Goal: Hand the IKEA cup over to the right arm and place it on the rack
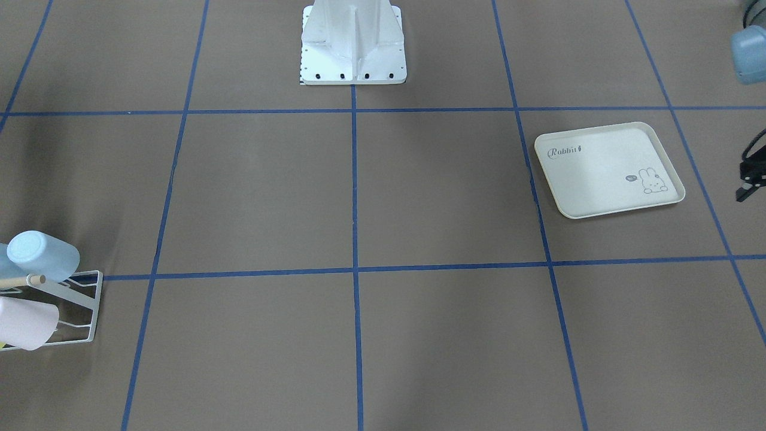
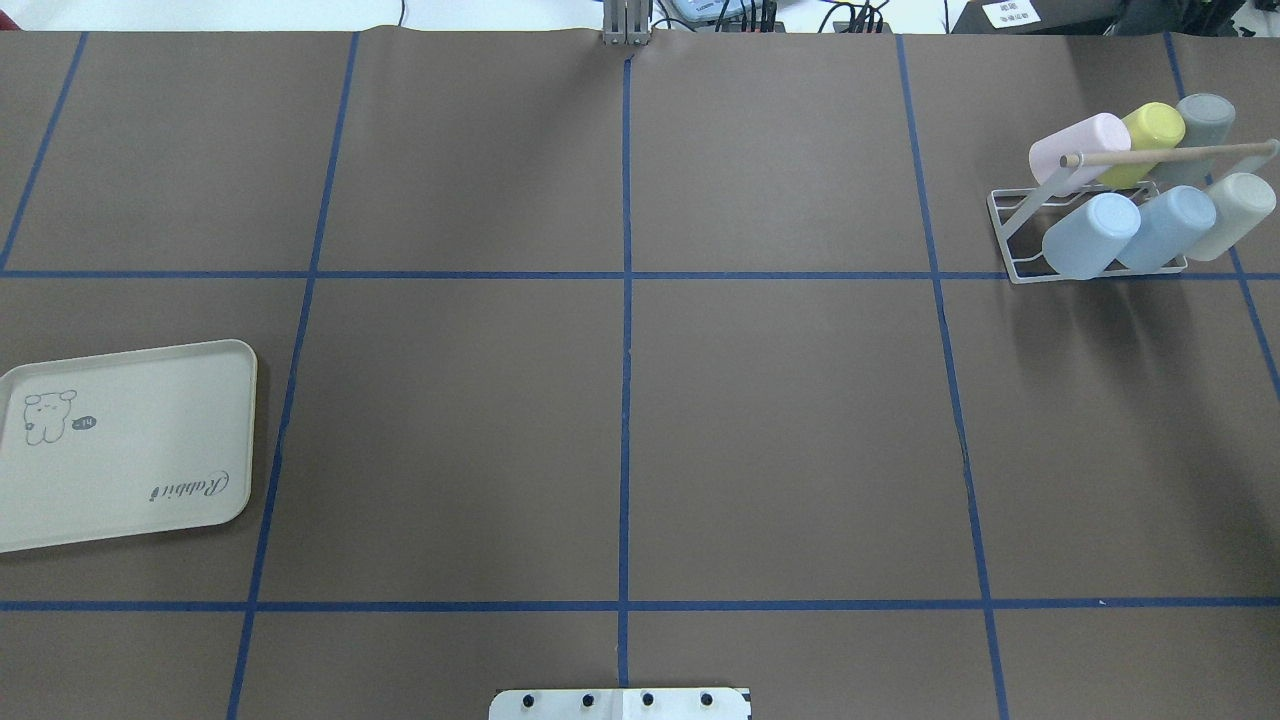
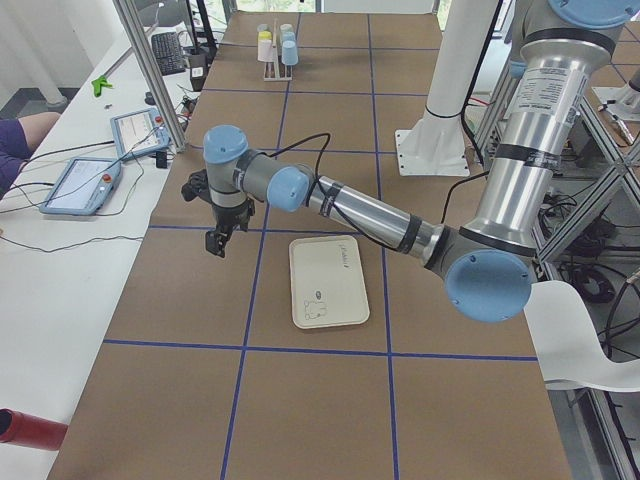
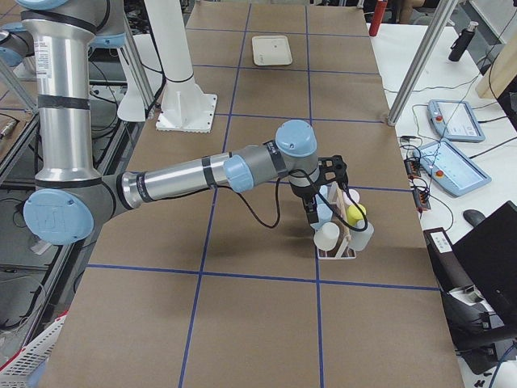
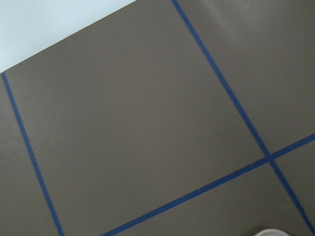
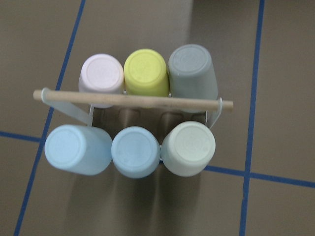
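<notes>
1. Front-facing: the rack (image 1: 90, 305) stands at the table's (image 1: 419, 191) edge on the robot's right, with a light blue cup (image 1: 42, 254) and a pink cup (image 1: 27, 323) tipped on it. The rabbit-print tray (image 1: 598, 173) lies near the opposite edge. Beside it, the left gripper (image 1: 748, 185) is cropped, so I cannot tell its jaws.
2. Overhead: near the far right corner, the rack carries six cups. A yellow cup (image 2: 1150, 130) and a grey cup (image 2: 1203, 120) join the pink one behind the wooden dowel (image 2: 1170, 155). Two blue ones and a pale green cup (image 2: 1235, 210) are in front.
3. Exterior left: the left arm (image 3: 360, 210) holds its gripper above bare table beside the tray.
4. Exterior right: the right arm (image 4: 178, 182) hangs the right gripper (image 4: 311, 214) just over the cups. Its fingers are apart.
5. Left wrist: brown table with blue tape lines (image 5: 221, 88).
6. Right wrist: looking straight down, three cups sit on each side of the dowel.
</notes>
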You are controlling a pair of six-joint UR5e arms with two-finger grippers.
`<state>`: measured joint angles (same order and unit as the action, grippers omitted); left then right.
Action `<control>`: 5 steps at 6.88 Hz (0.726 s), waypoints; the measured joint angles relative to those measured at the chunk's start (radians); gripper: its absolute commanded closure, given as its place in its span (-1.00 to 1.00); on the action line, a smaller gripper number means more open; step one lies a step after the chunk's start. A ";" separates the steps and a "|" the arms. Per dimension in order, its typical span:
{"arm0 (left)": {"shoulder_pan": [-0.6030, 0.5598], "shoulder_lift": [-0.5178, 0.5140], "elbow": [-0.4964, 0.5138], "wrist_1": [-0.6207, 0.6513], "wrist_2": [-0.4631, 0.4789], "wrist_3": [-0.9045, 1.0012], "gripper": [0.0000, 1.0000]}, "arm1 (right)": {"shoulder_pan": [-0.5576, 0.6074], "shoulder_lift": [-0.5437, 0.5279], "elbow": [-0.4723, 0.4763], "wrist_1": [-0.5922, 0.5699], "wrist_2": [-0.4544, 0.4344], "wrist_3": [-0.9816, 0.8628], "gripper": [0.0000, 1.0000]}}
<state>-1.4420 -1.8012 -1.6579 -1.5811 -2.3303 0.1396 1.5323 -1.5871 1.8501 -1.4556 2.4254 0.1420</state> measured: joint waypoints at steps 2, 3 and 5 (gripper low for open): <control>-0.096 0.024 0.113 -0.010 -0.093 0.081 -1.00 | 0.042 -0.027 -0.003 -0.143 0.069 -0.208 -1.00; -0.120 0.054 0.122 -0.022 -0.103 0.086 -1.00 | 0.052 -0.038 0.006 -0.163 0.072 -0.243 -1.00; -0.135 0.139 0.123 -0.076 -0.056 0.085 -1.00 | 0.058 -0.047 0.008 -0.125 0.060 -0.250 -1.00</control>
<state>-1.5767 -1.6624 -1.5347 -1.6573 -2.3862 0.2247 1.5900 -1.6344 1.8585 -1.5804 2.4855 -0.1083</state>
